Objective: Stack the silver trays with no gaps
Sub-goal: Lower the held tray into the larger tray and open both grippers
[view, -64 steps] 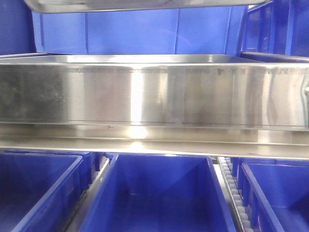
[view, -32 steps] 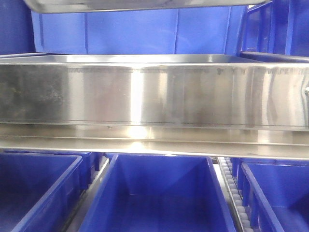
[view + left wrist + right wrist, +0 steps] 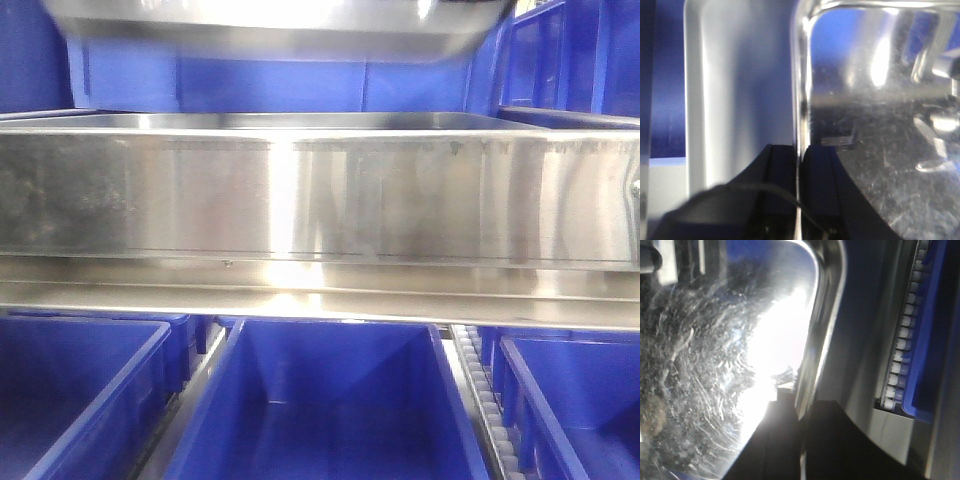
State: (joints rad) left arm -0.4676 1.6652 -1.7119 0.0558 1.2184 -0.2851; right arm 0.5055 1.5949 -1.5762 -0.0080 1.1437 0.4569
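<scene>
Across the front view, largest first: steel band (image 3: 320, 200), brushed, spanning the full width, with blue crates (image 3: 330, 410) ranked below it and more behind. Lower tray (image 3: 300, 121), lying just behind the band's top edge, only its bright rim and a sliver of its inside showing. Upper tray (image 3: 280, 25), held aloft at the top of the frame, apart from the lower one and blurred, so its levelness cannot be judged. Roller track (image 3: 902, 340), beside a crate, seen from the right wrist. Left claw (image 3: 799, 167), clenched on the upper tray's rim at one end, a dark finger on each side of the thin wall, the scratched inside of the tray lying to its right. Right claw (image 3: 801, 412), likewise clamped on the rim at the opposite end, tray floor to its left. Step in hand, as judged: lowering the upper tray into the lower. To do it well: hold both ends at equal height, square the rounded corners over those beneath, descend evenly, and let go only once the rims meet all round, lest one end ride up and leave a gap.
</scene>
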